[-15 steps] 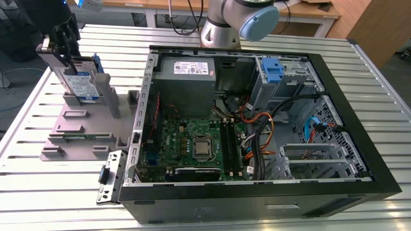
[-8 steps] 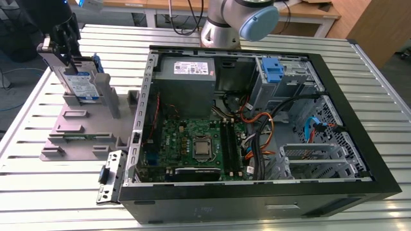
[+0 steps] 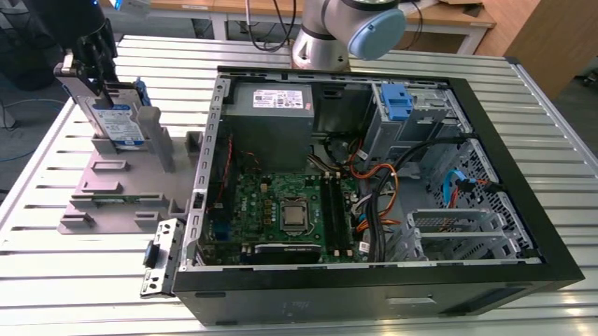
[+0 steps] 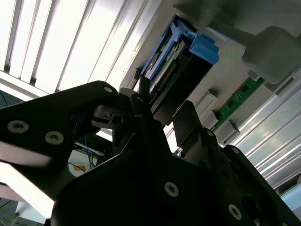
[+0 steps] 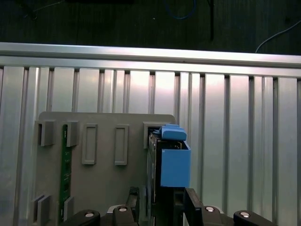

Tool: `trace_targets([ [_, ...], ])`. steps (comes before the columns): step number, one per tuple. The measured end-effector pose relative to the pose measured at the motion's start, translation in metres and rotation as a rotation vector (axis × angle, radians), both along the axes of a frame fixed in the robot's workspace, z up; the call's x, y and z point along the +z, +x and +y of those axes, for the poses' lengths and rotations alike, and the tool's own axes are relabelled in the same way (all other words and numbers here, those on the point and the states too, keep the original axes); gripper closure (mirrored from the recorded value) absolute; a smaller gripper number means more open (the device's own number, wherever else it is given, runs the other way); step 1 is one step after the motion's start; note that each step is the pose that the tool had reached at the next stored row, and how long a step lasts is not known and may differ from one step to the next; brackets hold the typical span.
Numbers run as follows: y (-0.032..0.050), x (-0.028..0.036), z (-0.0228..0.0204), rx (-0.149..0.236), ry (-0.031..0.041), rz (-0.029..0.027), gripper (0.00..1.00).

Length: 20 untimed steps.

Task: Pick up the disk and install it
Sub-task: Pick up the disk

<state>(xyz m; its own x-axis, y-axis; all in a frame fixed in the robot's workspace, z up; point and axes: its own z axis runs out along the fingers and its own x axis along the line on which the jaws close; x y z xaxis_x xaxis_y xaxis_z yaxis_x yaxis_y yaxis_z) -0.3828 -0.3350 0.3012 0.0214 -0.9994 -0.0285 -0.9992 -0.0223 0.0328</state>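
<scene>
Closest to my wrist cameras is the gripper (image 5: 165, 194), its dark fingers (image 4: 141, 92) standing one on each flat side of the disk (image 5: 175, 167). As far as I can see in both wrist views, the jaws are open around the drive and not yet clamped on it. The disk stands on edge, its blue carrier facing the first wrist view and its dark body between the fingers in the second wrist view (image 4: 181, 70).

Under it lies the grey fixture plate (image 5: 103, 183) with its rows of raised slots. The disk's lower end meets the plate at one of those slots. A green memory stick (image 5: 66, 174) lies in a slot further along the same plate, apart from the drive. The plate rests on the slatted aluminium table (image 5: 235, 141).

In the exterior view I see the gripper (image 3: 84, 84) at the exterior view's left, open around the disk (image 3: 117, 122), which stands nearly upright in the fixture plate (image 3: 112, 189), its white-and-blue label showing. Beyond that, towards the exterior view's right, the open computer case (image 3: 523, 231) lies on its side with the motherboard (image 3: 280, 203) exposed. The grey power supply (image 3: 271, 105) and a bare blue bracket (image 3: 397, 101) sit at the far end of the case, and the arm's base (image 3: 346, 28) rises behind them.
</scene>
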Motion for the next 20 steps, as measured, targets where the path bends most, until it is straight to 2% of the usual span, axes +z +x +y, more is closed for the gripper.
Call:
trace_targets([
  [1,0.0000,0.0000,0.0000,0.000,0.0000,0.0000,0.51],
  [2,0.0000,0.0000,0.0000,0.000,0.0000,-0.0001,0.58],
  [16,0.0000,0.0016,0.0002,0.000,0.0012,-0.0001,0.58],
  [17,0.0000,0.0016,0.0001,0.000,0.0061,0.0000,0.58],
  [18,0.0000,0.0016,0.0001,0.000,0.0169,0.0000,0.58],
  [20,0.0000,0.0016,0.0002,0.000,0.0203,0.0000,0.58],
])
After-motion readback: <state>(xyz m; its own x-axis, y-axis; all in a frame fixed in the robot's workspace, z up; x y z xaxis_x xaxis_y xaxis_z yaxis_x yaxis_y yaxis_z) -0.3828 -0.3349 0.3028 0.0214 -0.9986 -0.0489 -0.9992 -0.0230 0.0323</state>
